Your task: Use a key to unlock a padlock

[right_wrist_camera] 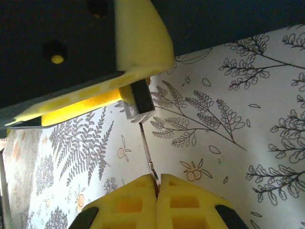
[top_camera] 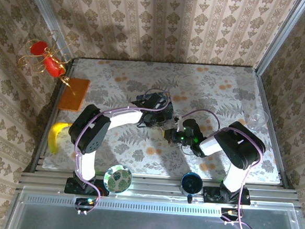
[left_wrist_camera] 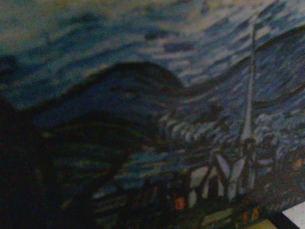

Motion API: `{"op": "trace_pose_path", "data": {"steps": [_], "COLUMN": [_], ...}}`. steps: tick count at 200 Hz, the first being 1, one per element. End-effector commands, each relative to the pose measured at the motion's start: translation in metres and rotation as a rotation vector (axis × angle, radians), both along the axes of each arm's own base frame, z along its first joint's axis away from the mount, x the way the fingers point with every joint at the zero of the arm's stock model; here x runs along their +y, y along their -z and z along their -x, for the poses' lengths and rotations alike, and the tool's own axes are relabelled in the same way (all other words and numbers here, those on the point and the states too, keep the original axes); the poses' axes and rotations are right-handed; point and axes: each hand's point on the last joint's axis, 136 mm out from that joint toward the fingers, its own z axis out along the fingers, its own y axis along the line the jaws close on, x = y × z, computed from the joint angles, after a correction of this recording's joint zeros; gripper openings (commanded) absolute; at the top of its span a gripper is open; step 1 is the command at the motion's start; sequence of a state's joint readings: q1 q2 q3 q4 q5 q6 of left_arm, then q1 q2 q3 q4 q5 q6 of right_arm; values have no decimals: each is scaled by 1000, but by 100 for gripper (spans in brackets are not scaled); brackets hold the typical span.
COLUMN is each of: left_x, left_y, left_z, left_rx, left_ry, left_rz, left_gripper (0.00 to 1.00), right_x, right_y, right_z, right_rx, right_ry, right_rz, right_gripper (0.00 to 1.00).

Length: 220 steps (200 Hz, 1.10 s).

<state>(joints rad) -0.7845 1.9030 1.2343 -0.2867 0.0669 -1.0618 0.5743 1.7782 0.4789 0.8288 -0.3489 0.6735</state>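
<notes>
Right claw: the right gripper has its yellow fingertips pressed flat together, pinching the near end of the key.
Key axis: in the right wrist view the long axis runs almost straight up from the fingertips, leaning a little left towards the top.
Key heading: the free end points away from the right gripper at the padlock and stops just short of its lower face.
Padlock: a small grey and black block just beyond the key tip, tucked under a yellow pad and clear of the table.
Padlock shackle: hidden.
Left claw: the left gripper sits at mid-table, facing the right gripper with little space between them. Its opening cannot be told.
Tin: the blue painted tin lies very close under the left wrist camera, its swirled sky and spire blurred.
Table: a fern and orange print cloth covers it.
Left edge: a banana lies on the cloth, with an orange board beyond it.
Near edge: a round green-patterned dish and a dark blue cup stand between the arm bases.
Right edge: a clear cup stands well apart from the grippers.
</notes>
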Motion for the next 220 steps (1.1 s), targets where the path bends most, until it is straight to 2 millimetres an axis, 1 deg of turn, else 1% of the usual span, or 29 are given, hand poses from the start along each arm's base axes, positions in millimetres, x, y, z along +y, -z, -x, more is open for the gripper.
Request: {"op": "trace_pose_path", "data": {"steps": [1,45,122,179,220], "left_x": [0,1,-2,-4,-5], "left_y": [5,4,6,4,4], "left_z": [2,2,3,2,4], "left_rx": [23,23,33,31,38], "left_ry": [-11,-15,-18,-20,-16], "left_rz": [22,27,52,72,88], "left_gripper": [0,0,0,0,0], "right_x": [4,0,5,8,11], "right_y": [-9,-9,-22,-20,-22], "right_z": [-12,-16,-23,-25,-32], "right_rx": [-54,-64,-101,-89,-84], "right_ry": [21,55,59,61,70], "right_rz": [-8,-17,-57,-74,-95], "right_gripper": [0,0,0,0,0]}}
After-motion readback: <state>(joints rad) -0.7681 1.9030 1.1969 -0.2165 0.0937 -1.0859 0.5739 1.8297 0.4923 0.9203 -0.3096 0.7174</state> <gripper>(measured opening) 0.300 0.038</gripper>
